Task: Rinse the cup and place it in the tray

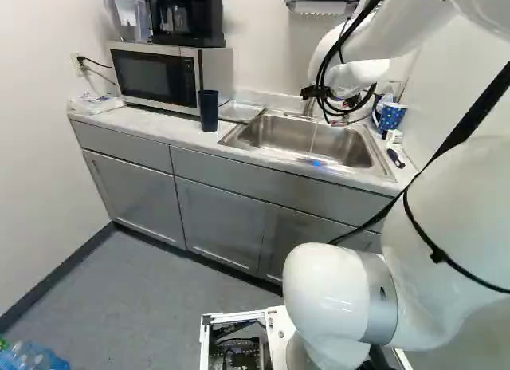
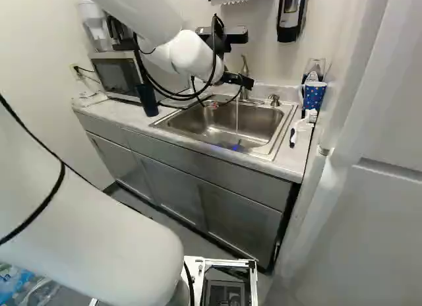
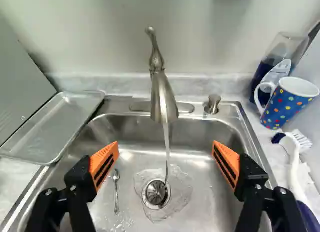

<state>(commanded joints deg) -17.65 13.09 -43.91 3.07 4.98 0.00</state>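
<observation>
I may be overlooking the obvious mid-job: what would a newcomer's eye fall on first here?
Probably the running faucet, its stream falling to the sink drain, seen through the open gripper. Next, the blue polka-dot mug on the counter, right of the sink in the right base view; then the dark tumbler by the microwave.

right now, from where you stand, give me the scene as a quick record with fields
claw: open, over the sink, nothing held
faucet: running, water falling at the drain
tray: between microwave and sink, nothing in it
dark cup: upright on the counter, near the tray
dotted mug: on the counter in the sink's far corner area, opposite side from the tray
brush: on the counter, near the mug
spoon: in the sink
</observation>
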